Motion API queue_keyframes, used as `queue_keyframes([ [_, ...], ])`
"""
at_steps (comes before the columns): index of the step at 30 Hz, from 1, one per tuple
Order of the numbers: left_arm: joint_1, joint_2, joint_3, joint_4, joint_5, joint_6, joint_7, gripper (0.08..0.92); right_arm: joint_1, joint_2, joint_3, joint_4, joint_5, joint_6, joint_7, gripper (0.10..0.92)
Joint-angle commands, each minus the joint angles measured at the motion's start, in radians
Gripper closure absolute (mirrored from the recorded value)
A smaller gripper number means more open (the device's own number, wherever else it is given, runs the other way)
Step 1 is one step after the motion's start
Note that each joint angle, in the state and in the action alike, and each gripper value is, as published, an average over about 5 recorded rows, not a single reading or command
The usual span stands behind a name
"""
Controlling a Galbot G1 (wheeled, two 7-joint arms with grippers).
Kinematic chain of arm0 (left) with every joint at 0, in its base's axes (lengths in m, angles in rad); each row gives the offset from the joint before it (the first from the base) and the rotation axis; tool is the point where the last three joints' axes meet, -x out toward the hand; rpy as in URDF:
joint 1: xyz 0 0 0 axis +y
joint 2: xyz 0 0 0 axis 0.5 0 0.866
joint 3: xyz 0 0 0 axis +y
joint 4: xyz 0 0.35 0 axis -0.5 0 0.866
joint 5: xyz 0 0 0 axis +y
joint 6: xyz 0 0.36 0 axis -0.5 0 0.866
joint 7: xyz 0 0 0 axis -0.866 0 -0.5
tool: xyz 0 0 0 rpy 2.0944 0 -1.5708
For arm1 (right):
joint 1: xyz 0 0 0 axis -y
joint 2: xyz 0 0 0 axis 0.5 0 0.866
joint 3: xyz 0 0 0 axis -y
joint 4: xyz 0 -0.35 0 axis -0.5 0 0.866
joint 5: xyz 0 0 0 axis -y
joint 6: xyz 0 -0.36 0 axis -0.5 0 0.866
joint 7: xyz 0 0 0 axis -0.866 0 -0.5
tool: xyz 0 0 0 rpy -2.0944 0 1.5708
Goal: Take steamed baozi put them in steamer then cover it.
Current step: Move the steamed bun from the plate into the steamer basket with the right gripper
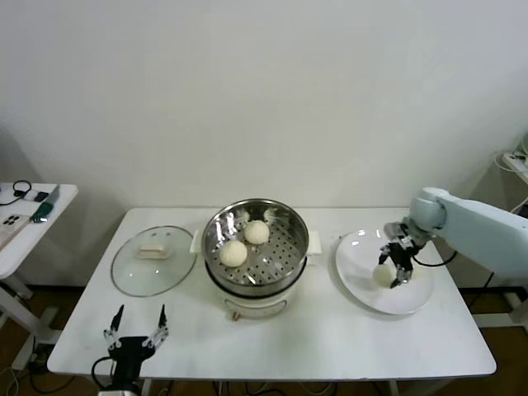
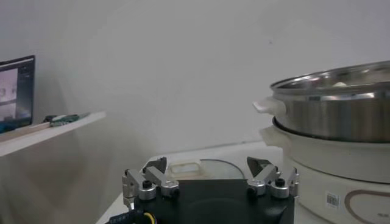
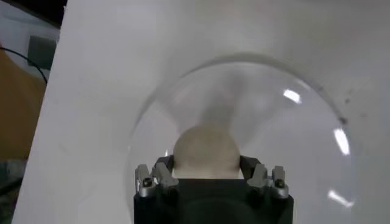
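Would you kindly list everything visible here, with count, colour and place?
baozi: four, cream-white; two in the steamer, two on the plate, one of them between the right hand's fingers
steamer: one, steel on white base, table centre
plate: one, white, right of steamer
glass lid: one, clear with white handle, left of steamer
table: one, white
side table: one, white, far left
left hand: open, idle at the table's front-left edge
right hand: around one of the plate's baozi
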State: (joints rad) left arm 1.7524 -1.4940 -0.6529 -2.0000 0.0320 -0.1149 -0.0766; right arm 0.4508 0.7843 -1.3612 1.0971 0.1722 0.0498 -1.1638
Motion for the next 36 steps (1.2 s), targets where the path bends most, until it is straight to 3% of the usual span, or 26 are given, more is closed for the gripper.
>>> queue_keyframes([
  [1, 0.000, 0.002, 0.003, -0.002, 0.000, 0.000, 0.001, 0.177, 0.415, 0.109, -0.194, 0.093, 0.009, 0.212, -0.039, 0.324],
  [14, 0.008, 0.007, 0.013, -0.005, 0.002, -0.001, 0.001, 0.177, 0.421, 0.382, -0.073, 0.242, -0.067, 0.318, -0.068, 0.321],
  [23, 0.012, 0.024, 0.016, -0.011, 0.004, 0.002, 0.001, 0.177, 0.257, 0.597, 0.015, 0.193, -0.174, 0.351, -0.077, 0.321],
  [36, 0.019, 0.031, 0.008, -0.002, -0.004, -0.001, 0.001, 0.177, 0.102, 0.673, 0.010, 0.162, -0.261, 0.397, -0.100, 0.321],
])
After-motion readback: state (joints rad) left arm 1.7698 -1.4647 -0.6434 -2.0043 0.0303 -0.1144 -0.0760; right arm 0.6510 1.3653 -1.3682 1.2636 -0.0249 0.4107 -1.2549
